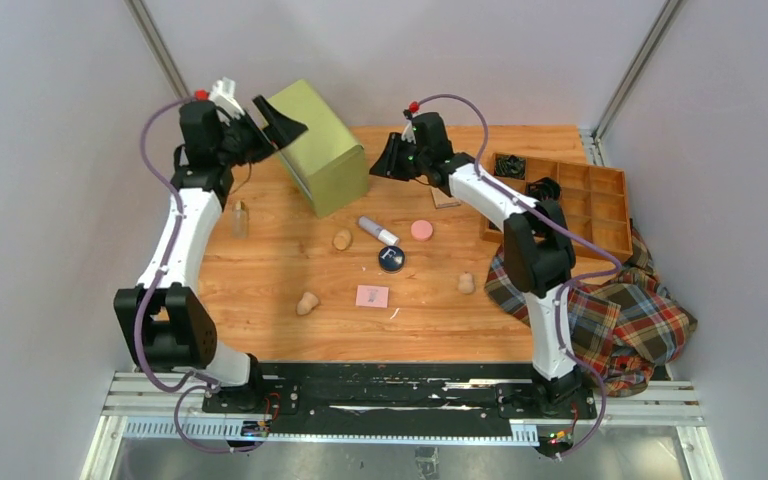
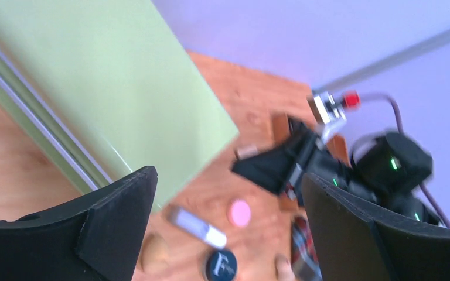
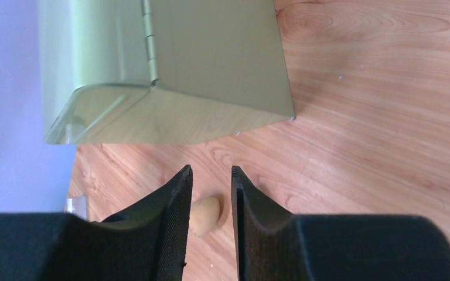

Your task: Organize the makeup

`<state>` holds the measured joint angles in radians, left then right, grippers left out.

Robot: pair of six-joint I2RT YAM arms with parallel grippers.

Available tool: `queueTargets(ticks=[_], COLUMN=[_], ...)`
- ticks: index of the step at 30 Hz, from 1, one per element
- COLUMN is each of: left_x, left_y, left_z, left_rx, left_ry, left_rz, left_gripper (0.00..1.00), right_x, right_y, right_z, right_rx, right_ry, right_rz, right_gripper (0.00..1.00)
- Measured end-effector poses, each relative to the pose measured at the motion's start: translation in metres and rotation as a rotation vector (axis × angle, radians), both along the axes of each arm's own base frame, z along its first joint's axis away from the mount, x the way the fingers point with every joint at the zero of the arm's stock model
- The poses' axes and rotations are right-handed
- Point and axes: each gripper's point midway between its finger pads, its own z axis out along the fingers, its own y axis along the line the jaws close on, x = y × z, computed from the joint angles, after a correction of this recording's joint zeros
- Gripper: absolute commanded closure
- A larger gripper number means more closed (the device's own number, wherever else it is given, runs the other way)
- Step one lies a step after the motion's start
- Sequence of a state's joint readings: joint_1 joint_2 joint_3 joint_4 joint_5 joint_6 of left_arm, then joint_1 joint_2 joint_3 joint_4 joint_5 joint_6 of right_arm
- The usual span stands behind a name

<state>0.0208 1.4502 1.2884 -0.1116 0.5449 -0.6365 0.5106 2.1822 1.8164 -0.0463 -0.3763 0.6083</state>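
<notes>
Sorting looked unstarted: the white tube [image 1: 378,231], pink round disc [image 1: 421,230] and navy round compact [image 1: 391,259] lay loose on the wooden table [image 1: 260,290]. The left gripper [image 2: 227,175] gaped wide near the olive-green hinged box [image 1: 320,145], while the right gripper [image 3: 211,171] stood barely parted. Both were empty, and opening the box probably came next. Only the right wrist view showed its hinge [image 3: 150,35].

On my worktop [image 1: 440,325] a green box [image 1: 322,148] stands at the back, left of centre. At right, a wooden compartment tray [image 1: 600,205] holding black coiled bands [image 1: 511,165] meets plaid cloth [image 1: 630,320].
</notes>
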Motion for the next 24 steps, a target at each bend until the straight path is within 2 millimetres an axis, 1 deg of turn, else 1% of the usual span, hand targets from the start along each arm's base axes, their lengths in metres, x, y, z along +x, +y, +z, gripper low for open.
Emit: queueTargets(ticks=[1,3,5,7,9,11,14,16,20,24], left_x=[0.012,0.027,0.044,0.063,0.078,0.092,0.109,0.121,0.153,0.176], left_y=[0.013,0.031,0.046,0.060,0.075,0.088,0.102,0.108,0.120,0.143], left_z=[0.015,0.024,0.031,0.030,0.019,0.002,-0.023,-0.036,-0.047,-0.060], left_rx=[0.010,0.025,0.041,0.052,0.060,0.068,0.079,0.079,0.057,0.038], left_ry=[-0.025,-0.038,-0.051,-0.053,-0.039,-0.017,0.006,0.017,-0.012,-0.036], left_rz=[0.044,0.099,0.145,0.192,0.232,0.265,0.293,0.293,0.268,0.271], left_gripper=[0.01,0.01,0.01,0.01,0.01,0.01,0.01,0.01,0.02,0.01], right_x=[-0.003,-0.009,-0.013,-0.014,-0.013,-0.013,-0.013,-0.011,-0.001,0.004], right_y=[-0.004,-0.008,-0.008,-0.008,-0.008,-0.008,-0.006,-0.004,0.003,0.007], right_z=[0.003,0.015,0.027,0.036,0.040,0.039,0.034,0.032,0.028,0.023], right_rx=[0.000,0.007,0.019,0.029,0.035,0.035,0.036,0.037,0.041,0.041], right_ry=[-0.002,-0.015,-0.035,-0.052,-0.063,-0.061,-0.049,-0.043,-0.043,-0.039], right_rz=[-0.004,-0.006,-0.004,-0.002,-0.002,-0.001,0.003,0.008,0.017,0.021], right_gripper=[0.67,0.67,0.67,0.67,0.67,0.67,0.67,0.67,0.67,0.66])
